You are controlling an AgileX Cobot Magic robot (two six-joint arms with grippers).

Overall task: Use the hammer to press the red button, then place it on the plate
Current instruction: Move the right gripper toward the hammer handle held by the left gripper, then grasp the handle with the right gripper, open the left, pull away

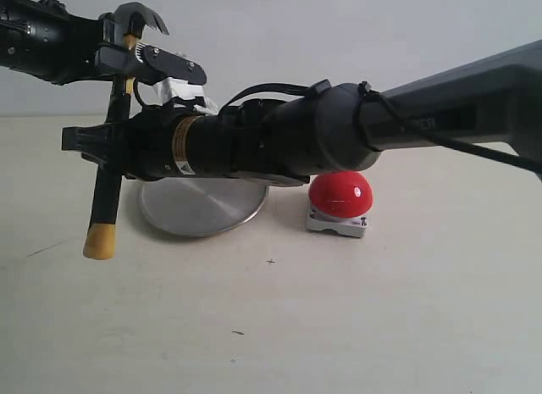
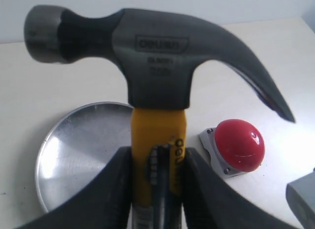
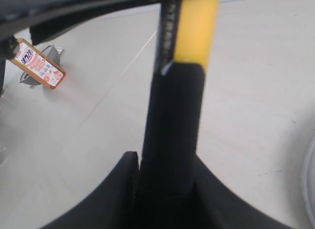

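Closest to the exterior camera is the right arm [image 1: 339,131], which reaches across the middle of the scene in front of the plate [image 1: 203,209]. Its right gripper [image 3: 165,162] is clamped on the black rubber part of the hammer [image 1: 108,182], with a finger pressing on each side of the handle. Higher up, the left gripper [image 2: 157,155] pinches the yellow neck just under the dark metal head. Both hands therefore have the tool at once.

It hangs upright in the air, head up and yellow end [image 1: 100,241] pointing down. It is off the table [image 1: 381,326] and out past the plate's left edge as the exterior camera sees it.

The double hold looks like a handover between the arms. Which arm is giving and which is taking cannot be told. Gripping low on the handle would give the right arm more reach and swing for a downward tap.

The red button [image 1: 339,195] sits on its grey base just beside the plate on that arm's side, well apart from the hammer head. The plate lies bare. One hand probably has to let go before the tool can travel to the button.
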